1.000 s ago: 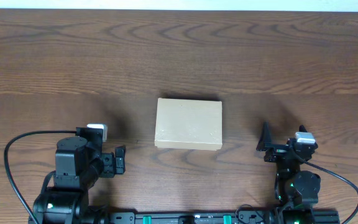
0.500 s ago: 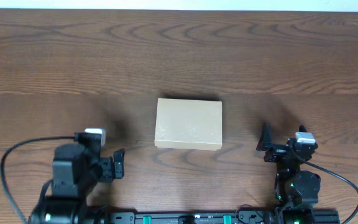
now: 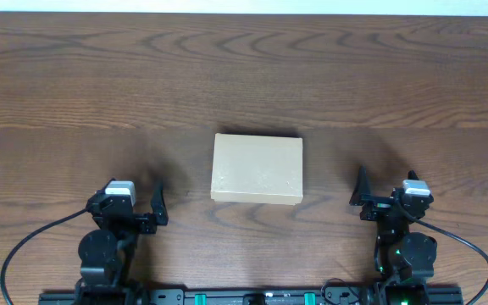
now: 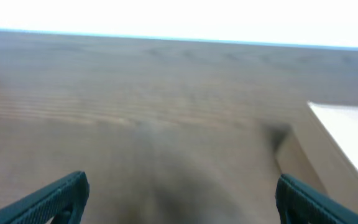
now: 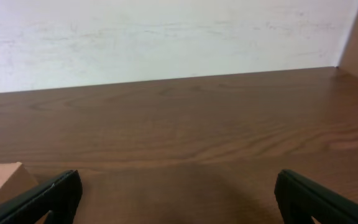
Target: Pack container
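Note:
The container (image 3: 257,169) is a plain tan cardboard box with its lid shut, lying flat at the middle of the wooden table. My left gripper (image 3: 128,203) sits near the front edge, left of the box and apart from it, open and empty. My right gripper (image 3: 390,195) sits near the front edge, right of the box, open and empty. In the left wrist view the jaws (image 4: 179,202) are spread wide and the box (image 4: 347,143) lies ahead on the right. In the right wrist view the jaws (image 5: 179,199) are spread and a box corner (image 5: 2,180) shows at lower left.
The bare wooden table (image 3: 244,76) stretches behind the box to its far edge. A white wall (image 5: 166,37) stands beyond the table. Black cables loop from each arm base at the front edge.
My left arm has moved slightly away from the front edge and turned so its gripper points straight ahead. The right arm and the box have not moved.

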Controlling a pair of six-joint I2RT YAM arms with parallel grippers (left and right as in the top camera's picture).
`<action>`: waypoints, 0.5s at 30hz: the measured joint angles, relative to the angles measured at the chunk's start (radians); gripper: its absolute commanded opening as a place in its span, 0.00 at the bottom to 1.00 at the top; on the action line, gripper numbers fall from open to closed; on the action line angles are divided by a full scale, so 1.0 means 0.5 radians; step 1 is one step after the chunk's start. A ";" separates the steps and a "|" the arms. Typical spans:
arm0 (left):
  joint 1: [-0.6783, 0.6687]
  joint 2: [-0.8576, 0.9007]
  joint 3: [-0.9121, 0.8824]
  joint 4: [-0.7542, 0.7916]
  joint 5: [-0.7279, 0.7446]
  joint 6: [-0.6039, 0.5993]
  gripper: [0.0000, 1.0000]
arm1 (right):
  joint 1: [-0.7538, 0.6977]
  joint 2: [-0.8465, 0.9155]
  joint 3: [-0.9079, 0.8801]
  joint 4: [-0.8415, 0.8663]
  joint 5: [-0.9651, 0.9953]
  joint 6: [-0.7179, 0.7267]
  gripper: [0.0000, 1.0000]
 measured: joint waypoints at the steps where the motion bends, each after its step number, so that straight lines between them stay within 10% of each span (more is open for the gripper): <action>1: 0.000 -0.011 -0.030 0.062 -0.025 0.001 0.96 | 0.000 0.000 0.000 0.000 0.001 0.001 0.99; 15: 0.002 -0.072 -0.135 0.358 -0.210 0.224 0.95 | 0.000 -0.001 0.000 0.000 0.001 0.001 0.99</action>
